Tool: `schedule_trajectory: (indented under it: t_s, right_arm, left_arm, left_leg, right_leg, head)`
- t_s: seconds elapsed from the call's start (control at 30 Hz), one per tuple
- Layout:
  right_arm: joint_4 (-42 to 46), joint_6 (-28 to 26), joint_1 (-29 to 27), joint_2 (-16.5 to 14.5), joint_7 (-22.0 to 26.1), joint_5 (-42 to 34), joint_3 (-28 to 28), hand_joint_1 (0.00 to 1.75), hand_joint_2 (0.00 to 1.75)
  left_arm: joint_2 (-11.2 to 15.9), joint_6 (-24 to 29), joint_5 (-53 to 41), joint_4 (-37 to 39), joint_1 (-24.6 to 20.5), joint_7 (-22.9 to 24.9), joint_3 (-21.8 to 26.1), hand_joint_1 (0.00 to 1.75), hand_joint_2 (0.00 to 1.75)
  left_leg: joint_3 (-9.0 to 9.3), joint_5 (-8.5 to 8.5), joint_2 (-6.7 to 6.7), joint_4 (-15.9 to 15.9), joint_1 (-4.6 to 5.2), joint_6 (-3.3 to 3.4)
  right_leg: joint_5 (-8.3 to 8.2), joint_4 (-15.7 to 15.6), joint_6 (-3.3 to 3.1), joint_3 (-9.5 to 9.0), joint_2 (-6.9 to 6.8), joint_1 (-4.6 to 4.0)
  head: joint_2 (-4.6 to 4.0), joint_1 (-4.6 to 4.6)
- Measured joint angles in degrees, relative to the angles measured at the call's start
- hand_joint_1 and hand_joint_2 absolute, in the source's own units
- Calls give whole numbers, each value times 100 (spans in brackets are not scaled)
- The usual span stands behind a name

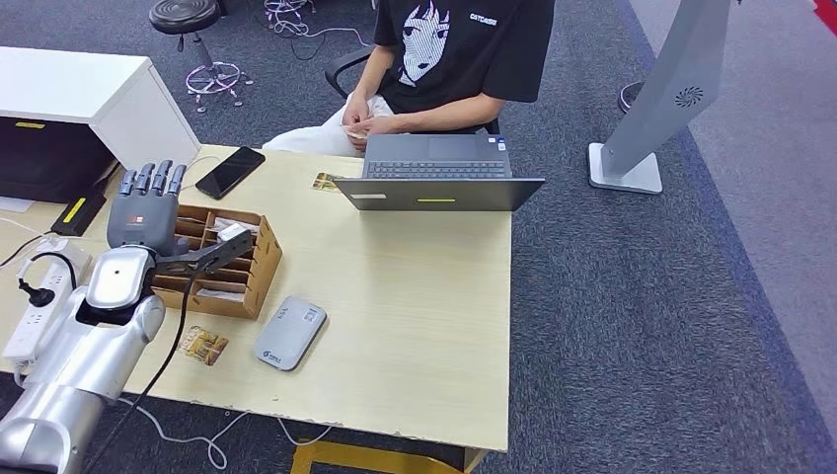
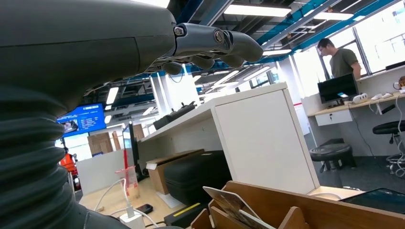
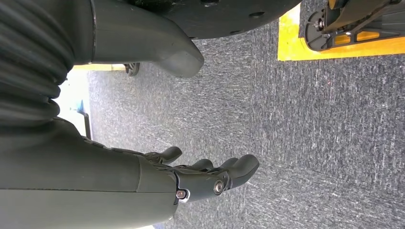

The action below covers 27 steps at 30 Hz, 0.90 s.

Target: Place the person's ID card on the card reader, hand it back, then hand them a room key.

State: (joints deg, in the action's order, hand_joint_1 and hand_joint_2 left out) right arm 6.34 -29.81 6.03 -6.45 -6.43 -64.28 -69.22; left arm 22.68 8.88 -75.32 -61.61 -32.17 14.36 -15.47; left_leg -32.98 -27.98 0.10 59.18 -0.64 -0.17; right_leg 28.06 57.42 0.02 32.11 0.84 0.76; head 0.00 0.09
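Silver left arm (image 1: 79, 370), dark grey left hand (image 1: 143, 209), ribbed grey wrist cover (image 2: 28, 157).

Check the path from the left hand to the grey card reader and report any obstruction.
Nothing visible blocks it. The left hand hovers open above the wooden card box; the grey card reader lies just past the box's near corner, toward the table's front edge, with bare tabletop around it.

A grey card reader (image 1: 290, 333) lies on the pale wood table (image 1: 424, 316), a black phone (image 1: 230, 172) beyond.

The card reader (image 1: 290, 333) lies right of the wooden box (image 1: 222, 261), before the laptop (image 1: 438, 171).
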Motion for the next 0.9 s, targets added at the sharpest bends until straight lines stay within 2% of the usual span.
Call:
schedule_trajectory:
  t_s: [0.3, 0.57, 0.9]
  right_arm:
    - [-3, -19, 7, -3, -33, -93, -46, 0, 175]
    - [-3, -60, 24, -7, -74, -85, -148, 0, 175]
    - [-3, -120, 33, -11, -98, -85, -235, 0, 175]
  left_arm:
    - [-92, 246, -9, 18, -4, -27, 0, 0, 175]
    - [-340, 518, 42, 118, -4, -69, 0, 0, 175]
    - [-555, 598, 89, 171, -2, -77, 0, 0, 175]
  left_leg:
    - [0, 0, 0, 0, 1, 0]
    - [0, 0, 0, 1, 1, 0]
    - [0, 0, 0, 1, 0, 0]
  right_leg:
    - [0, 0, 0, 0, 0, 0]
    - [0, 0, 0, 0, 0, 0]
    - [0, 0, 0, 1, 0, 0]
  head:
    - [0, 1]
    - [0, 0]
    - [0, 0]
